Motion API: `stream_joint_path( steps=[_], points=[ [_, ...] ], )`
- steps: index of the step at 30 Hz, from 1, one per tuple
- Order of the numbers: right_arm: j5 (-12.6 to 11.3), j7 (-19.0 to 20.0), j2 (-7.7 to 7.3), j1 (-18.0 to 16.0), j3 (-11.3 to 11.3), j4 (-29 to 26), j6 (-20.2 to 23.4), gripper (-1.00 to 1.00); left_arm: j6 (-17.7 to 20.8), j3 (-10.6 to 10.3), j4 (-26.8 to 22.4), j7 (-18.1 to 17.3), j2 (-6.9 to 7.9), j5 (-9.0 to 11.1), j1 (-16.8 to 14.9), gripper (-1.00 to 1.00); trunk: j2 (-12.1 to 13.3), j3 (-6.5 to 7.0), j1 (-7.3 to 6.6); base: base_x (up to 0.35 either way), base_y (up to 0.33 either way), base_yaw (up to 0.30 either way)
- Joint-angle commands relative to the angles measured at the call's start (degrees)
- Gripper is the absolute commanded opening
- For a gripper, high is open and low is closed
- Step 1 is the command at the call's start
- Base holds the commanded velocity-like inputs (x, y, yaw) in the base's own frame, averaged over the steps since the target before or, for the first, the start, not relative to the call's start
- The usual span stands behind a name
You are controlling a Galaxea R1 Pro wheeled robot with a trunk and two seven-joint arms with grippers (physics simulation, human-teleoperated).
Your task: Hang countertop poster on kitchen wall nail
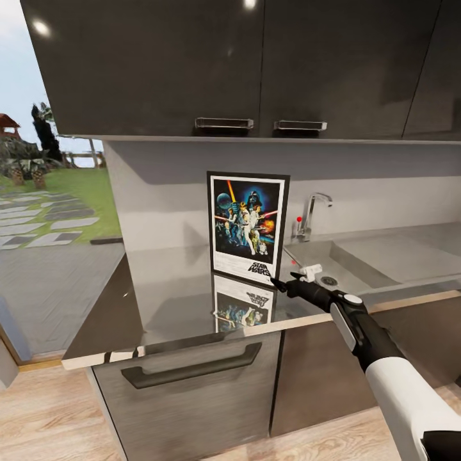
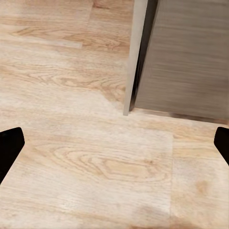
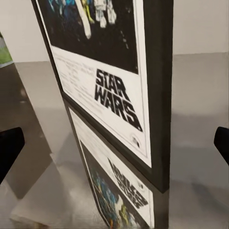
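Poster: we are facing the black-framed upright Star Wars poster (image 1: 248, 225) standing on the glossy dark grey countertop (image 1: 173, 301).
Right hand: our right hand (image 1: 276, 282) is reaching its lower corner, fingers spread, gripping nothing.
Risk: we are judging a nudge could topple it.

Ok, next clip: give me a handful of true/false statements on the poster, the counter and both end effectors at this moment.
1. The poster stands upright on the kitchen countertop. True.
2. The right end effector is near the poster's lower right corner. True.
3. The right end effector is shut on the poster. False: in the right wrist view its fingers are spread wide, with the poster between them and not gripped.
4. The poster already hangs from a nail on the wall. False: its bottom edge rests on the countertop, mirrored in the glossy surface.
5. The left end effector points at the wooden floor. True.
6. The faucet stands to the poster's left in the head view. False: it is on the right, above the sink.
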Motion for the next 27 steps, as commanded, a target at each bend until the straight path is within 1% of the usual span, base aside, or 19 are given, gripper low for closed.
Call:
stream_joint_path(
  steps=[1,17,20,27],
  points=[
    [-0.6,0.1,-0.05,0.0,0.1,0.0,0.5,1.00,-0.1,0.2,0.0,-0.3,-0.03,0.0,0.0,1.00,0.0,-0.05,0.00,0.000,0.000,0.000],
    [-0.6,0.7,-0.06,0.0,-0.1,0.4,0.3,1.00,-0.1,0.2,0.0,-0.3,-0.04,0.0,0.0,1.00,0.0,-0.05,0.00,0.047,0.055,0.000],
    [-0.6,0.7,-0.06,0.0,-0.1,0.4,0.3,1.00,-0.1,0.2,0.0,-0.3,-0.04,0.0,0.0,1.00,0.0,-0.05,0.00,0.027,0.011,0.000],
    [-0.6,0.8,-0.06,0.0,-0.1,0.3,0.2,1.00,-0.1,0.2,0.0,-0.3,-0.03,0.0,0.0,1.00,0.0,-0.05,0.00,0.121,-0.066,0.000]
  ],
)
